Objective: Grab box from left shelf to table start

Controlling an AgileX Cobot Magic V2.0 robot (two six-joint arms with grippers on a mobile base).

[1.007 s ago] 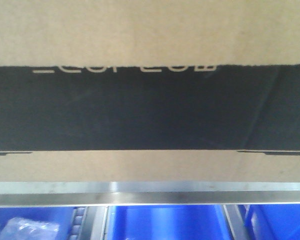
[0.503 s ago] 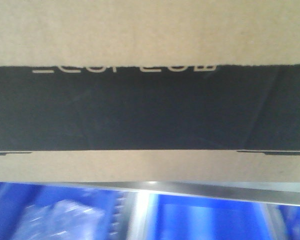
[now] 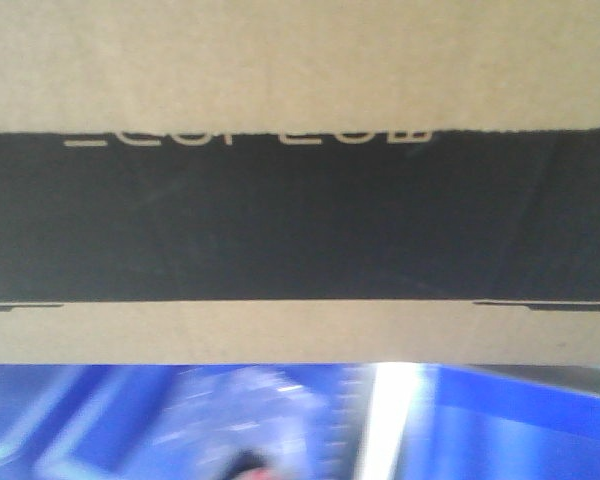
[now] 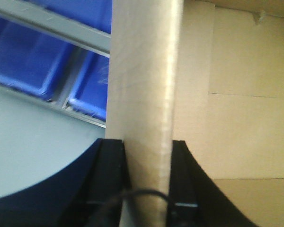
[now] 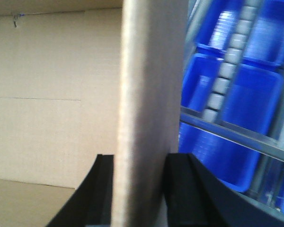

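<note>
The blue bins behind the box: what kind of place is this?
Probably a storeroom or warehouse. Blue plastic bins sit side by side on metal shelving, and a big cardboard box with a printed brand name fills the front view.

left gripper [image 4: 148, 156]: black, curved | cable [image 4: 137, 191]: black | right gripper [image 5: 141, 165]: black

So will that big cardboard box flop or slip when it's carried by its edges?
The box is probably stiff: its wall clamped in the left pincer and the right pincer looks straight, unbuckled. It spans the whole front view, so it may tilt if one arm lags. Weight: cannot tell.
</note>
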